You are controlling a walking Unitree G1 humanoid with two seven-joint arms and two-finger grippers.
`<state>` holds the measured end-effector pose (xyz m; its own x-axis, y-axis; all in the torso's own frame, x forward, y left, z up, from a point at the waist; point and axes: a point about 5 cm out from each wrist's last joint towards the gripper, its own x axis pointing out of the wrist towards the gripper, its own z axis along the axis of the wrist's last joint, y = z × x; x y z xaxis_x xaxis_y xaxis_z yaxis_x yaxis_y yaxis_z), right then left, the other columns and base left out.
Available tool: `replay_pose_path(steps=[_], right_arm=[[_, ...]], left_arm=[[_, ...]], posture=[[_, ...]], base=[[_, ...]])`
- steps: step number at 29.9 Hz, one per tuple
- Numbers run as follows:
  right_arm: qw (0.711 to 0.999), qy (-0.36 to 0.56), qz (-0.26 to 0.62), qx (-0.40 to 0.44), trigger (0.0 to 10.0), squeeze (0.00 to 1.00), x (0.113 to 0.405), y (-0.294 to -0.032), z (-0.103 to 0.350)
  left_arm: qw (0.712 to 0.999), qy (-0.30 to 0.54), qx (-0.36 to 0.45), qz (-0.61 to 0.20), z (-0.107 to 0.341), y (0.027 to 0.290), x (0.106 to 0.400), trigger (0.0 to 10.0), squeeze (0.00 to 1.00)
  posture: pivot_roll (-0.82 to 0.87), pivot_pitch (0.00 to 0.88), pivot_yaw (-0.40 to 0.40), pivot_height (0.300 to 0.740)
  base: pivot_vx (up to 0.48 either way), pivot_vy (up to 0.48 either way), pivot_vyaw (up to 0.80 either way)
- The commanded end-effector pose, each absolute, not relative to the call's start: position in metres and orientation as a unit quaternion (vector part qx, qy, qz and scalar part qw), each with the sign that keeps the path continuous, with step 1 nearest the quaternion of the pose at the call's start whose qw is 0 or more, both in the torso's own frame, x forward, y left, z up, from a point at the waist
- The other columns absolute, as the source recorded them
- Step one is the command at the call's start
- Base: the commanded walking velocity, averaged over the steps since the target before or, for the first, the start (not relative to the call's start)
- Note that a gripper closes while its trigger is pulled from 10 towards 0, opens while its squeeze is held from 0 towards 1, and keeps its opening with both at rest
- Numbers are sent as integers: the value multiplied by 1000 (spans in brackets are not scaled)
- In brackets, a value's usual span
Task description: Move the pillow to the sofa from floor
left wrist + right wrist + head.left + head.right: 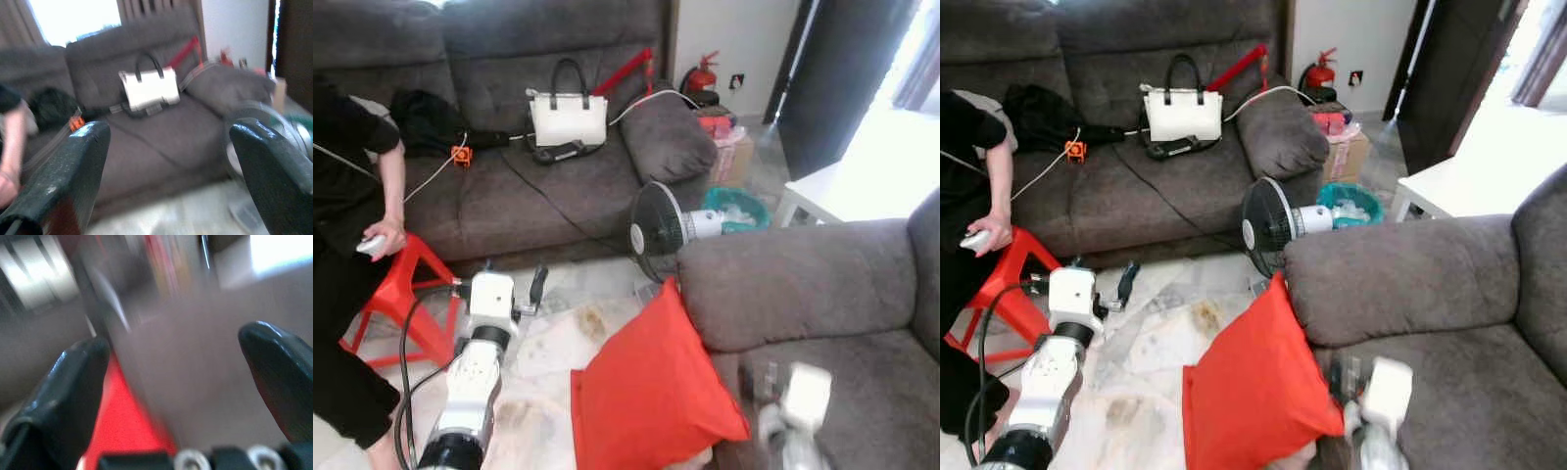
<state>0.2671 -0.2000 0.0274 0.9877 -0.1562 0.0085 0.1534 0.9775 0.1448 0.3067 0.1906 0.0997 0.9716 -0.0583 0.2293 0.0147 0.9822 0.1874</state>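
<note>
The red pillow (651,392) stands on its edge on the marble floor, leaning against the arm of the near grey sofa (803,284). My right gripper (176,382) is blurred and hovers over that sofa's seat, just right of the pillow. It is open, and the pillow (122,431) shows red between its fingers. My left gripper (166,161) is held up over the floor left of the pillow, well apart from it. It is open with nothing between its fingers and points toward the far sofa.
The far sofa (558,186) holds a white handbag (568,117), black clothing and cables. A black fan (661,227) stands on the floor behind the pillow. A person (342,196) sits at left by a red stool (406,284). A white table (822,191) stands at right.
</note>
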Motion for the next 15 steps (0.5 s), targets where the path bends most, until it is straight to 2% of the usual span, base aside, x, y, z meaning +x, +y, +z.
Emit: replay_pose_path(steps=[1,11,15], right_arm=[[994,-1,-85,75,10000,0,255,-200,19],[994,-25,-94,48,10000,0,248,-215,33],[993,-27,-108,42,10000,0,226,-223,34]], left_arm=[[987,-125,99,-11,106,199,302,10000,0],[981,-164,106,-13,130,193,304,10000,0],[981,-162,108,-9,135,196,290,10000,0]], posture=[[106,0,25,740],[121,0,-3,740],[120,0,-5,740]], base=[[0,0,0],[0,0,0],[0,0,0]])
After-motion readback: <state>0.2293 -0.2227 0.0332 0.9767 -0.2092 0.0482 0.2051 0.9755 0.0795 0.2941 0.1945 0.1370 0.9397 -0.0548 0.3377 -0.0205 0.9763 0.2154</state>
